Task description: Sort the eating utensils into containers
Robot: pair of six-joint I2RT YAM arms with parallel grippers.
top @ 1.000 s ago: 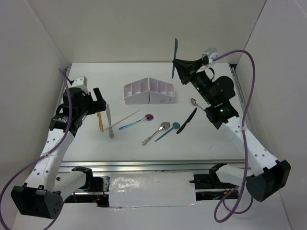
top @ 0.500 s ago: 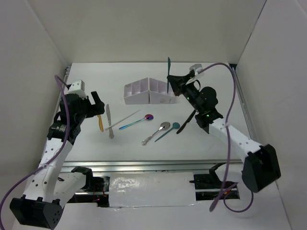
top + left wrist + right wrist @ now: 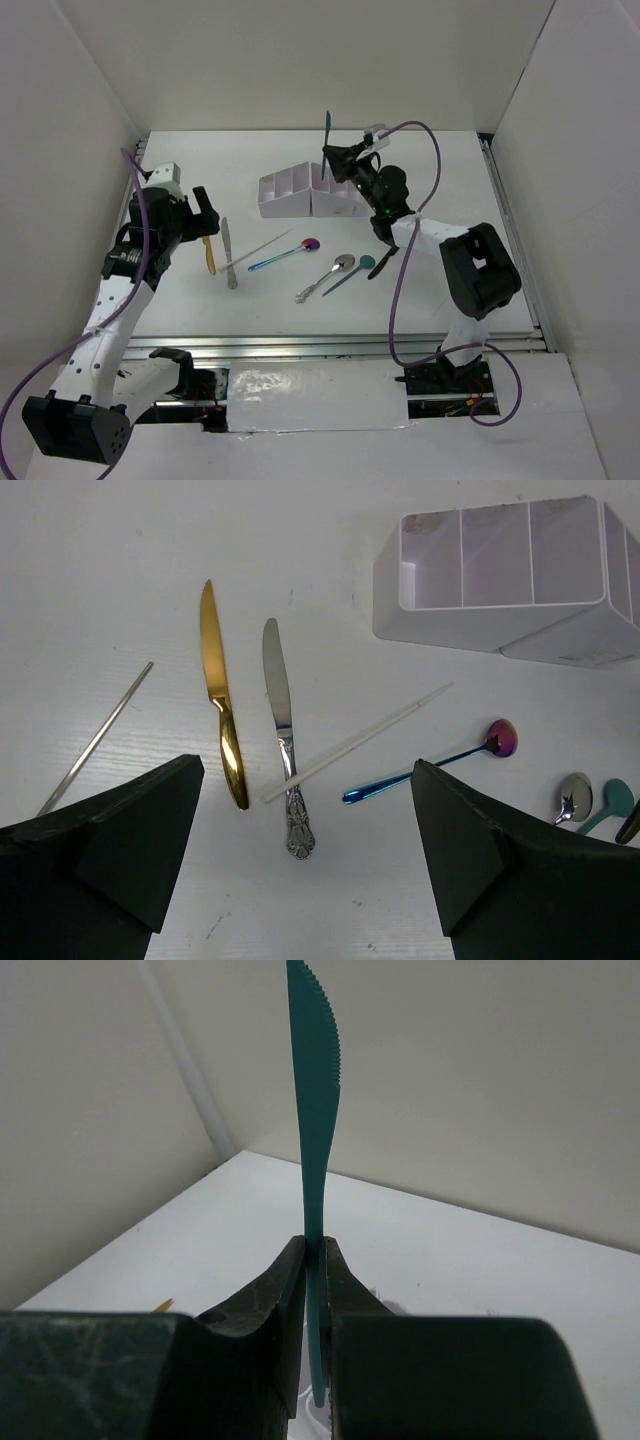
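Right gripper [image 3: 338,160], clenched on the upright teal knife [image 3: 327,128] above the white organizer box [image 3: 300,197], should lower straight, handle first, into 1 compartment before letting go; left gripper [image 3: 203,213] hangs released near the gold knife [image 3: 210,256] on the desk [image 3: 440,290].

Bright, even overhead light leaves only faint, soft shadows on the white table [image 3: 260,305]. The gold knife [image 3: 216,675] glints; the teal knife [image 3: 316,1110] is sharp against a softer background.

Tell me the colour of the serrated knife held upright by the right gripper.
Teal; the serrated knife shows best in the right wrist view.
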